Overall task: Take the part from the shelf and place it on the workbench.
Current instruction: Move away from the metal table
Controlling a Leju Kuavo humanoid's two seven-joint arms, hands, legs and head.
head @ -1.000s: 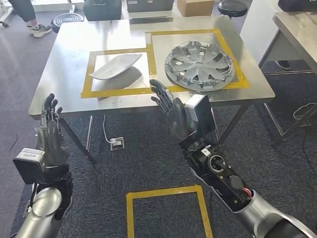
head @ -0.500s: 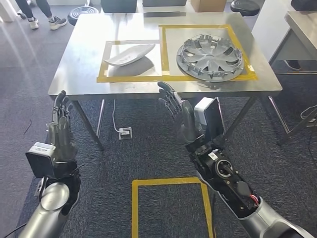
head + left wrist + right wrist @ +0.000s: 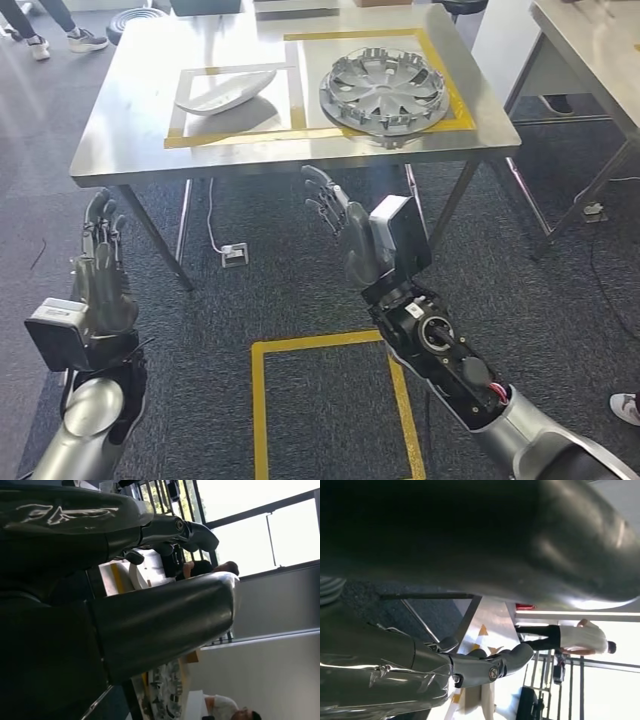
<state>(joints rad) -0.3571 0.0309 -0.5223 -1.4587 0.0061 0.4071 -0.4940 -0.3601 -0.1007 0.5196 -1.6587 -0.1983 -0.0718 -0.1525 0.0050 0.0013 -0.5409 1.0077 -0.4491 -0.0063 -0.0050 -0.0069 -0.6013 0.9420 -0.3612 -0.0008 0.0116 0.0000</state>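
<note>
We see both of our hands raised with nothing in them: the left robot hand (image 3: 102,270) has its fingers upright and apart, the right robot hand (image 3: 343,225) is spread wide, below the near edge of the bench (image 3: 128,130). On it, the pale curved part (image 3: 224,91) lies in one yellow-taped box, the wheel cover (image 3: 383,84) in the next.

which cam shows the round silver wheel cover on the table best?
Head view: the round silver wheel cover lies whole and unobstructed inside the right yellow-taped square on the steel table. Left wrist view catches just a dim sliver of it past the left hand. In the right wrist view I cannot make it out.
</note>
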